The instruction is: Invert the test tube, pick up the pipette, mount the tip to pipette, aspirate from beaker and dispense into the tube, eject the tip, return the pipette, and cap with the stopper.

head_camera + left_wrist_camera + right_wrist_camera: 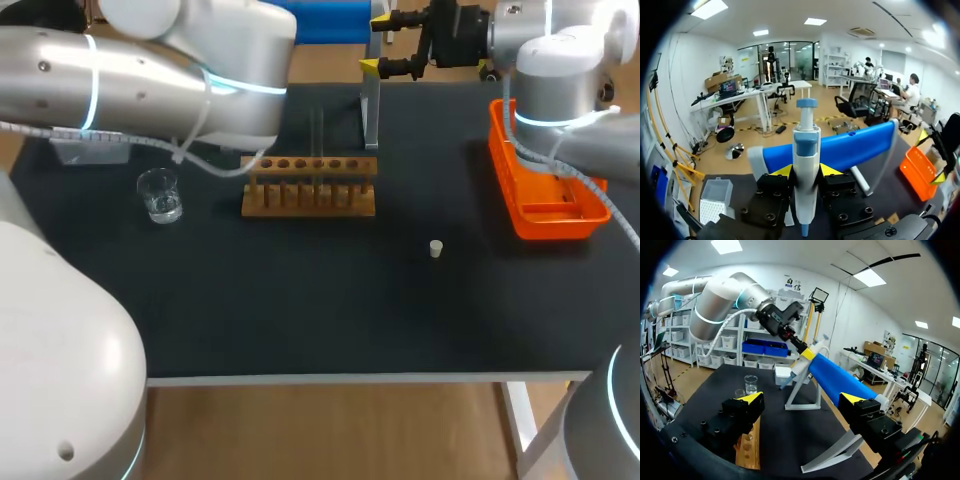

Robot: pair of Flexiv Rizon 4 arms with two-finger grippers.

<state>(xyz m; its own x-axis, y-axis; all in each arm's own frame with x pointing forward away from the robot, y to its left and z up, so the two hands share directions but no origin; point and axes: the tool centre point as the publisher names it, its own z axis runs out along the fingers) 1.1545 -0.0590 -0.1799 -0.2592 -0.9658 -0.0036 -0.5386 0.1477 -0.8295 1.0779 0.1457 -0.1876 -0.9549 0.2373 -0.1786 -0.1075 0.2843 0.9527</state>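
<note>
Two end effectors of ours hang over the far side of the black desk (300, 310). Our left end effector (805, 170) pinches the white-and-blue pipette (806, 140) between its yellow tips, right at the blue stand (855, 145). A clear tip box (715, 197) lies on the desk beside it. Further right, in the head view, the glass beaker (160, 195) stands apart from the wooden rack (310, 190). A clear tube (317, 135), hard to make out, rises from the rack. The small white stopper (436, 248) lies alone nearer the front. Our right end effector (375, 44) hangs by the stand, fingers spread wide and gripping nothing. An orange tray (560, 228) sits at the right edge.
</note>
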